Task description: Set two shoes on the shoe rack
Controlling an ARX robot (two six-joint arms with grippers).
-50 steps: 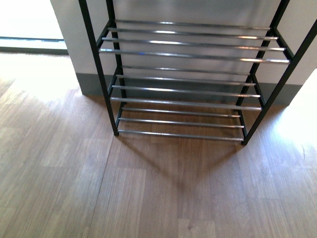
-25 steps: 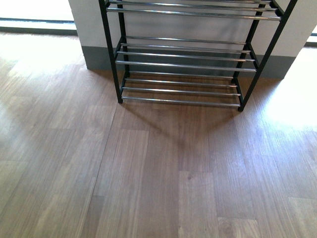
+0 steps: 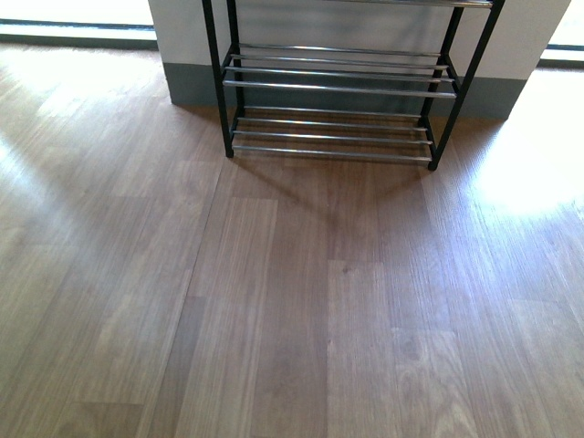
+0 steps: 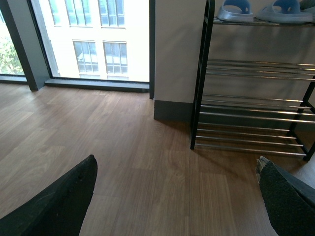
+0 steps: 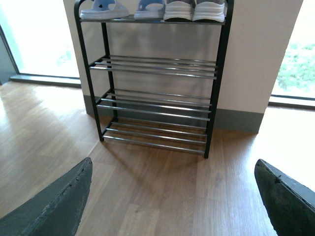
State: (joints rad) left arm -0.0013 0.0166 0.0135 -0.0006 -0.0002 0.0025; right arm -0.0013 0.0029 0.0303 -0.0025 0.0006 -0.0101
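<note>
Both grippers were empty with jaws spread wide: the left gripper (image 4: pixel 177 196) and right gripper (image 5: pixel 172 196) each showed dark fingers at the frame's lower corners, bare floor (image 3: pixel 301 301) between them. The rack (image 5: pixel 155 78) stood against the wall at twelve o'clock in the front view, its lower tiers bare. On its top tier, grey shoes (image 5: pixel 195 10) sat at about one o'clock in the right wrist view, side by side, beside blue slippers (image 5: pixel 104 9) at eleven o'clock. With both shoes racked and nothing held, the task looked finished.
</note>
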